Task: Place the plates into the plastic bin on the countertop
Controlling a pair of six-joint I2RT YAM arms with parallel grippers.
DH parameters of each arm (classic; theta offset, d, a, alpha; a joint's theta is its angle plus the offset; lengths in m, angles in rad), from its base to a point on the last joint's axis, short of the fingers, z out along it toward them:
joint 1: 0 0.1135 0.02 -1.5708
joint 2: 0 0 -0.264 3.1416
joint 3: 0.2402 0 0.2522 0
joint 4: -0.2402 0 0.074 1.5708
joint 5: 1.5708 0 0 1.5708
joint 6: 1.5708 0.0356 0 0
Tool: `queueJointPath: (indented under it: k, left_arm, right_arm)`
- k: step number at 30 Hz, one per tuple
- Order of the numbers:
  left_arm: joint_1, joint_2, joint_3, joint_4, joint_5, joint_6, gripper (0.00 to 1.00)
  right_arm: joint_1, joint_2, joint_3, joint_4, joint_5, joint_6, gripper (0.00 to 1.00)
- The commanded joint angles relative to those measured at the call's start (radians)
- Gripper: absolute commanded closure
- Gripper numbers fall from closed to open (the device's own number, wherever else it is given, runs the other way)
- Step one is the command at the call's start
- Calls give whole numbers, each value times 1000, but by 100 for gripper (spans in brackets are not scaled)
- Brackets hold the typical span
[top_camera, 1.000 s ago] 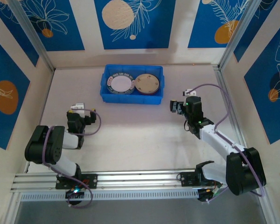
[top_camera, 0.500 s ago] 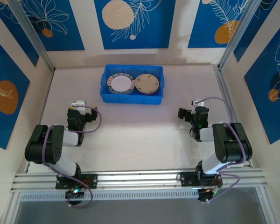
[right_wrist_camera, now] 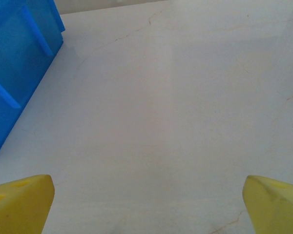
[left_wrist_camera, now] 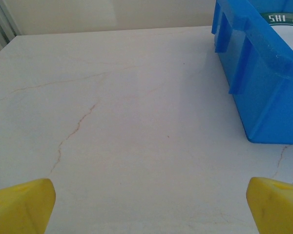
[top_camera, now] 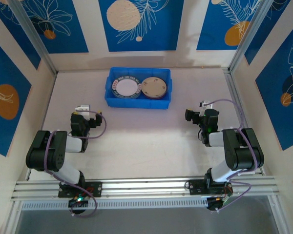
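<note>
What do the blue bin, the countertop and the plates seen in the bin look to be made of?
The plastic bin: moulded plastic, slightly glossy, judging by ribbed walls and soft sheen. The countertop: smooth pale marble or a marble-look laminate; thin brownish veins run across it. The white plate and the cream plate: likely ceramic or melamine, too small to tell.

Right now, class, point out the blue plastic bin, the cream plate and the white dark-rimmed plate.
plastic bin [top_camera: 138,103]: top external view, on its near wall.
cream plate [top_camera: 153,88]: top external view, centre of its upper face.
white dark-rimmed plate [top_camera: 127,88]: top external view, centre of its white middle.
</note>
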Motion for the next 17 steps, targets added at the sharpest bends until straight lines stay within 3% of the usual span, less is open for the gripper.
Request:
queueJointPath:
  k: [1, 9, 12, 17]
  left_arm:
    - [-6, -3, 20, -3, -11, 13, 0]
    - [-6, -3, 19, 0, -13, 14, 0]
    - [-6, -2, 19, -2, -13, 14, 0]
    - [-6, -3, 18, -1, -13, 14, 0]
  right_arm:
    - [-4, -13, 20, 29, -17, -9, 1]
    - [-8, -12, 27, 16, -27, -7, 1]
    - [-29, -7, 49, -22, -146, -28, 1]
    - [-30, -10, 39, -8, -152, -31, 1]
